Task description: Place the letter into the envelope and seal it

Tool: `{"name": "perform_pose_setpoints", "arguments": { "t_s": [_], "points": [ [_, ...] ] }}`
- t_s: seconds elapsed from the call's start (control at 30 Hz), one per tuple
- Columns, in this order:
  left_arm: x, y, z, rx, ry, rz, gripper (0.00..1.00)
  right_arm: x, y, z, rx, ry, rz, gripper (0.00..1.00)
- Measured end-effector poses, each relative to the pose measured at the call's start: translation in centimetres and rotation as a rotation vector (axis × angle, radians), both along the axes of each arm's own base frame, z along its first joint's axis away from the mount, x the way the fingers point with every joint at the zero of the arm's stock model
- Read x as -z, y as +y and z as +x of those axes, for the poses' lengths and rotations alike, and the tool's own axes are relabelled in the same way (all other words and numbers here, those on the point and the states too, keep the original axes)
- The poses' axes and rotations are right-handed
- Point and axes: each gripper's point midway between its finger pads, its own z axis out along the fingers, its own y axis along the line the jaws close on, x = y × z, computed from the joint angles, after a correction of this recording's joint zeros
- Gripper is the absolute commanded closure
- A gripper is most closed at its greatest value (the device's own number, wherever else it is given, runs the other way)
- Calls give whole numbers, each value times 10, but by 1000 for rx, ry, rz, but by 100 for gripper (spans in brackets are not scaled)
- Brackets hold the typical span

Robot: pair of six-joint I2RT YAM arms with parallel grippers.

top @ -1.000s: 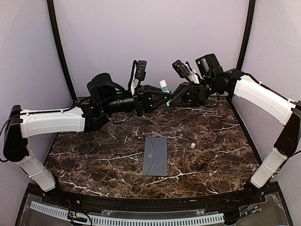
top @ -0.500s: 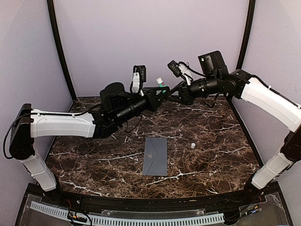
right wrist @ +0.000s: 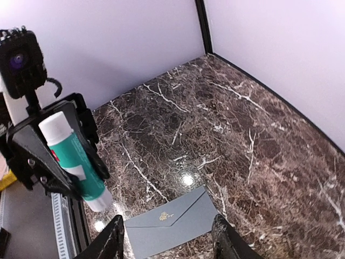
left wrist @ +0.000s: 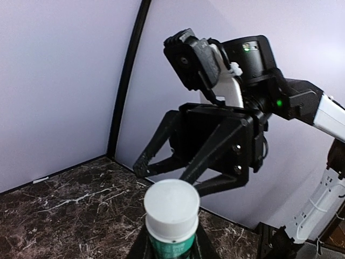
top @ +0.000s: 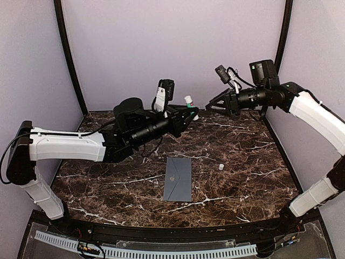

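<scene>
Closest to my two bases, the grey-blue envelope [top: 178, 178] lay flat on the dark, stony counter [top: 108, 183]. It was in the middle, between my two arms. It looked shut, and its small pale mark faced up. Nothing touched it. A little white thing [top: 221, 167] sat on the counter near it, on my right side and a bit farther back. I could not tell what it was.

Farther back, both my arms were up in the air over the far part of the counter. My left tool [top: 188, 113] was clenched around a green glue stick [top: 188, 102]. The stick stood almost upright in it, white cap on top.

My right tool [top: 210, 106] was just beside the glue stick, with its two fingers spread apart and nothing between them. It pointed at the stick but did not touch it.

The envelope was well apart from both tools, lower down and nearer to my bases. From my right wrist I saw it down below, showing in the gap between my spread fingers.

Behind it all stood the plain pale back wall [top: 161, 43].
</scene>
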Motion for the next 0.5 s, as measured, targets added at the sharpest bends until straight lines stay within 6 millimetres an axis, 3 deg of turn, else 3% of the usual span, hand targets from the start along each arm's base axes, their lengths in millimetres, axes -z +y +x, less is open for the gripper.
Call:
{"name": "perform_pose_setpoints", "arguments": {
  "t_s": [0.07,0.27,0.5],
  "points": [
    [-7,2,-17,83,-44,20,100,-11,-7,-7,-64,-45,27,48],
    [-38,14,-69,297,-178,29,100,-24,0,-61,-384,-65,108,52],
    [-50,22,-105,451,-246,30,100,-11,27,-99,-618,15,140,54]
  ]
}}
